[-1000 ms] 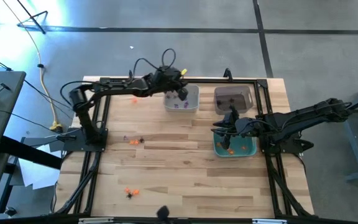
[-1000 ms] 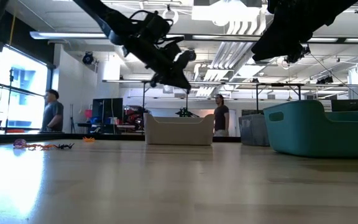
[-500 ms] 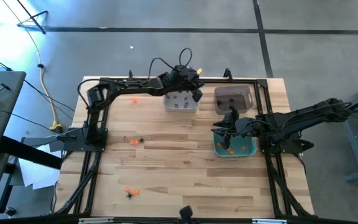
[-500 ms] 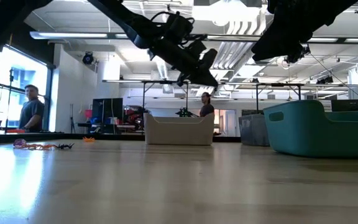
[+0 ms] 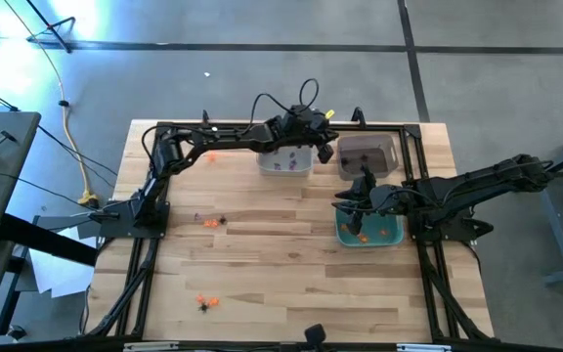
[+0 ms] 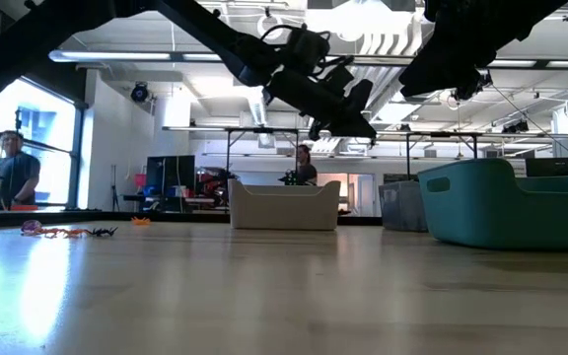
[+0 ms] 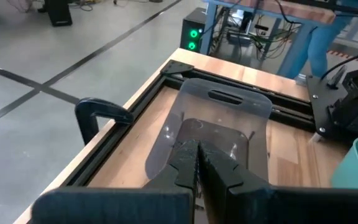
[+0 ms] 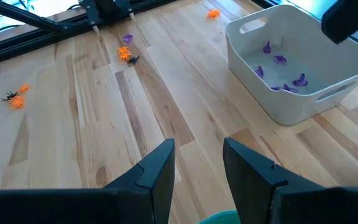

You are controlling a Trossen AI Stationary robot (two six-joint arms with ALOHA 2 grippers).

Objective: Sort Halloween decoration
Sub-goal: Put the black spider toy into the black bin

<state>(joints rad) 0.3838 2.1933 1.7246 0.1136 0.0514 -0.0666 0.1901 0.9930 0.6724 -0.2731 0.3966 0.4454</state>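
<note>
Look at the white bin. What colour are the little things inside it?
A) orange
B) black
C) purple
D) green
C: the right wrist view shows only purple trinkets lying in the white bin, while the orange ones lie out on the table.

robotics lab: exposed ceiling ducts point(image 6: 363, 44), equipment benches point(image 6: 264, 133), concrete floor point(image 5: 262, 88).

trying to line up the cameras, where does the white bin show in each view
High view: white bin at the table's far edge, under the left arm.
Low view: the pale bin at centre, far back.
Left wrist view: not in it.
Right wrist view: upper right, purple trinkets inside.
Shared landmark: the teal bin.
</note>
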